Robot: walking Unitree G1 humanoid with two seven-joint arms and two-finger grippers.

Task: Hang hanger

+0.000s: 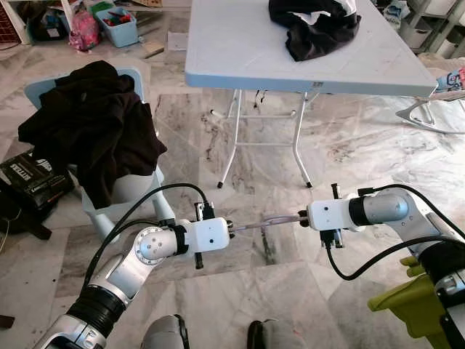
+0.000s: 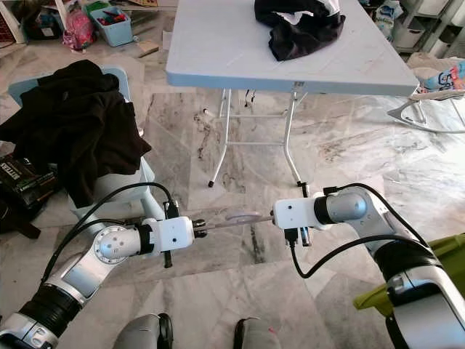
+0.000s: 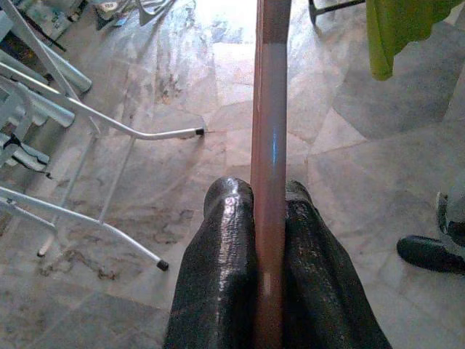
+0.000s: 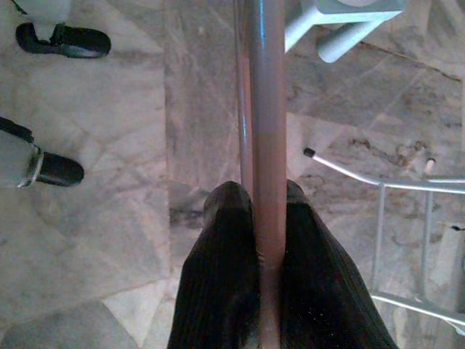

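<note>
A pale blue folding plastic surface (image 1: 240,54) is standing at the upper centre, a black crumpled garment (image 1: 314,25) lying on it. Lower down, above the marble floor (image 1: 182,131), the left pincer (image 1: 231,227) and right pincer (image 1: 302,216) are each pinching one end of a thin pinkish, seemingly plastic hanger (image 1: 266,222).

Hanger (image 1: 265,221) thin, pale, hard to read against the marble floor (image 1: 349,145); its hook cannot be made out. In the wrist views its bar runs off the frame edge, the ends lost between black fingers (image 3: 225,269). Dark garment (image 1: 316,25) on the folding table (image 1: 240,58) cut off at top edge. Yellow-green object (image 1: 407,305), possibly a bin, cropped at lower right.
</note>
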